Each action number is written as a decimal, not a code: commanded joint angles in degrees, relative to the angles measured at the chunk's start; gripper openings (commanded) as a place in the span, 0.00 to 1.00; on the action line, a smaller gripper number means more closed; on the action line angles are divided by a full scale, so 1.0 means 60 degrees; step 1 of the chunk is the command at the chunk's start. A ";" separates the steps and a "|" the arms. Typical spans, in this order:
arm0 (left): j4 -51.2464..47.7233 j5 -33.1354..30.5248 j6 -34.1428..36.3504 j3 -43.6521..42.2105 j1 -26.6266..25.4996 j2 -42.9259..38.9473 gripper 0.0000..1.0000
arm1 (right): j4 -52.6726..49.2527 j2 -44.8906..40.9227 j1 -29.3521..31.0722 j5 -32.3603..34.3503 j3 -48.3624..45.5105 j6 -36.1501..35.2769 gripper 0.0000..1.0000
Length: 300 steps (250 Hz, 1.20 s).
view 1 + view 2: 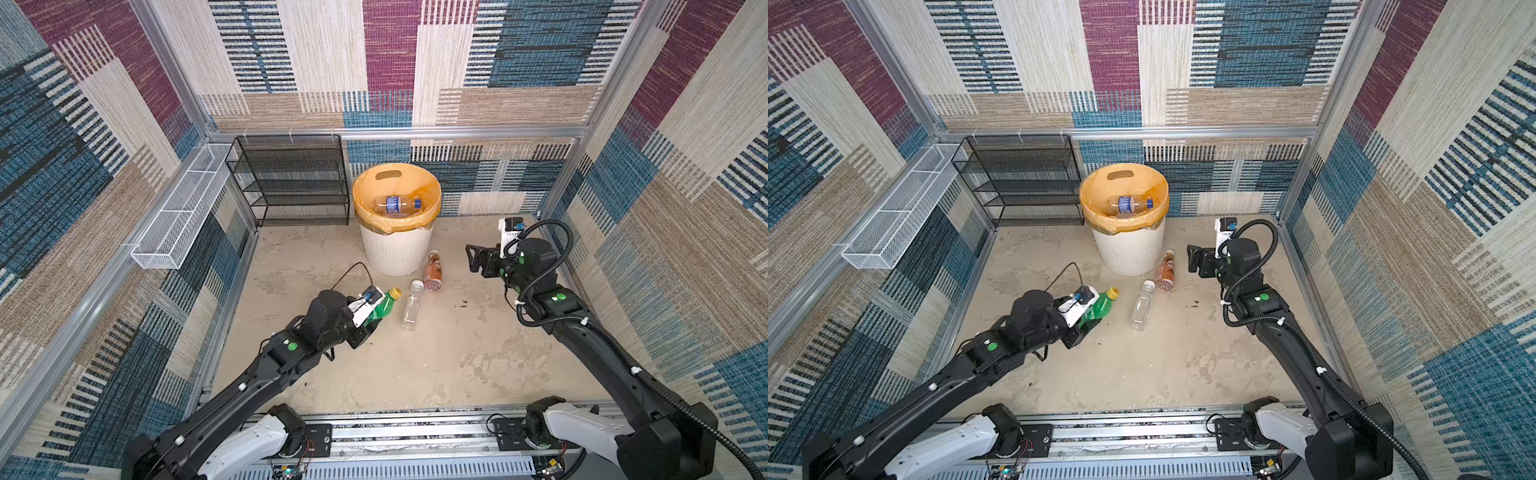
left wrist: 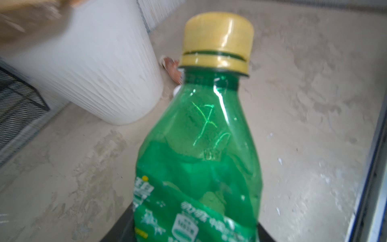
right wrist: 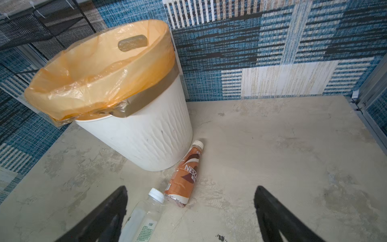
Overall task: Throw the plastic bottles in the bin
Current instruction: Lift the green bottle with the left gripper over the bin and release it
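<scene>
A white wire basket (image 1: 174, 220) is fixed along the left wall above the counter (image 1: 436, 365). At the back left corner a black mesh rack (image 1: 291, 178) stands against the rear wall.

Left of the counter's middle, the left gripper (image 1: 371, 320) is clamped on the lower body of the green bottle (image 1: 384, 306). The bottle's yellow cap (image 1: 395, 293) points away from the arm, toward the back right. In the left wrist view the bottle's wall looks dented. Whether the bottle is clear of the counter cannot be told.

The bin (image 1: 395, 253) stands upright at the middle of the back edge, just right of the rack. Its orange bag (image 1: 365, 208) is folded over the rim. A blue-labelled bottle (image 1: 397, 204) lies on its side inside.

Near the counter's middle a clear bottle (image 1: 410, 307) lies on its side with its white cap toward the bin. It is just right of the green bottle and apart from it. Beside it, at the bin's front right foot, lies an orange-labelled bottle (image 1: 433, 272). Its white cap is close against the bin's base, and its bottom end is next to the clear bottle's cap.

Toward the right edge, the right gripper (image 1: 473, 258) hangs above the counter, facing the bin. Its jaws are spread wide and hold nothing. In the right wrist view the two lying bottles show beyond them.
</scene>
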 commanded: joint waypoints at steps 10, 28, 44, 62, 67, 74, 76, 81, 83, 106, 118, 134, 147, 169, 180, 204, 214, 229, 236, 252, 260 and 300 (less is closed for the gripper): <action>0.2134 -0.1476 -0.1586 -0.0815 0.0430 -0.1873 0.62 | 0.0462 0.0230 -0.0013 -0.0281 -0.0087 0.0263 0.94; 0.2163 -0.2389 -0.2636 -0.1213 0.0801 -0.2397 0.62 | 0.0506 0.0441 -0.0013 -0.0480 -0.0068 0.0353 0.93; 0.1657 -0.2754 -0.3733 -0.1507 0.1200 -0.2555 0.62 | 0.0543 0.0591 -0.0013 -0.0661 -0.0050 0.0442 0.93; 0.0929 -0.3263 -0.5148 -0.1742 0.1624 -0.2532 0.62 | 0.0558 0.0713 -0.0013 -0.0789 -0.0047 0.0506 0.93; 0.0763 -0.3301 -0.5492 -0.1805 0.1750 -0.2504 0.62 | 0.0565 0.0732 -0.0013 -0.0806 -0.0041 0.0510 0.92; 0.0520 -0.3300 -0.5967 -0.1871 0.1947 -0.2425 0.62 | 0.0564 0.0770 -0.0013 -0.0836 -0.0026 0.0517 0.92; 0.0470 -0.3293 -0.6097 -0.1881 0.2010 -0.2394 0.62 | 0.0559 0.0784 -0.0013 -0.0837 -0.0024 0.0520 0.93; 0.0330 -0.3252 -0.6409 -0.1912 0.2142 -0.2326 0.62 | 0.0545 0.0805 -0.0013 -0.0860 -0.0021 0.0510 0.92; 0.0280 -0.3218 -0.6533 -0.1925 0.2184 -0.2285 0.62 | 0.0536 0.0811 -0.0013 -0.0865 -0.0012 0.0518 0.92; -0.0165 -0.2573 -0.7629 -0.1937 0.2808 -0.1724 0.62 | 0.0488 0.0916 -0.0013 -0.0953 0.0000 0.0519 0.92; -0.0268 -0.2114 -0.8176 -0.1958 0.3148 -0.1388 0.62 | 0.0484 0.0932 -0.0013 -0.0982 -0.0007 0.0532 0.92; -0.0361 -0.1347 -0.8924 -0.1991 0.3678 -0.0884 0.62 | 0.0539 0.0960 -0.0013 -0.1039 -0.0111 0.0593 0.92; -0.0168 -0.0554 -0.9402 -0.2126 0.4117 -0.0478 0.61 | 0.0597 0.0960 -0.0013 -0.1094 -0.0204 0.0658 0.92; 0.0270 0.0545 -0.9973 -0.2278 0.4770 0.0100 0.57 | 0.0660 0.1006 -0.0013 -0.1176 -0.0361 0.0735 0.92; 0.0447 0.0820 -0.9886 -0.2097 0.4907 0.0282 0.57 | 0.0668 0.1029 -0.0012 -0.1214 -0.0422 0.0744 0.92; 0.0488 0.0711 -0.8658 -0.0541 0.4912 0.0719 0.57 | 0.0719 0.1033 -0.0013 -0.1292 -0.0496 0.0783 0.91; 0.0420 0.0678 -0.8172 0.0611 0.4913 0.1138 0.58 | 0.0737 0.1035 -0.0013 -0.1306 -0.0484 0.0799 0.91; 0.0661 0.1271 -0.7601 0.2750 0.4900 0.2120 0.58 | 0.0801 0.1030 -0.0013 -0.1347 -0.0504 0.0803 0.91; 0.0741 0.1700 -0.7491 0.3946 0.4859 0.2754 0.58 | 0.0862 0.1029 -0.0013 -0.1364 -0.0513 0.0817 0.91; 0.0785 0.2696 -0.7296 0.6898 0.4544 0.4422 0.60 | 0.0979 0.1076 -0.0013 -0.1443 -0.0525 0.0886 0.91; 0.0592 0.3012 -0.7207 0.8449 0.4340 0.5332 0.66 | 0.1033 0.1124 -0.0013 -0.1502 -0.0526 0.0935 0.91; -0.1048 0.4553 -0.7683 1.3961 0.4019 0.8835 1.00 | 0.1036 0.0994 -0.0013 -0.1615 -0.0609 0.1120 0.92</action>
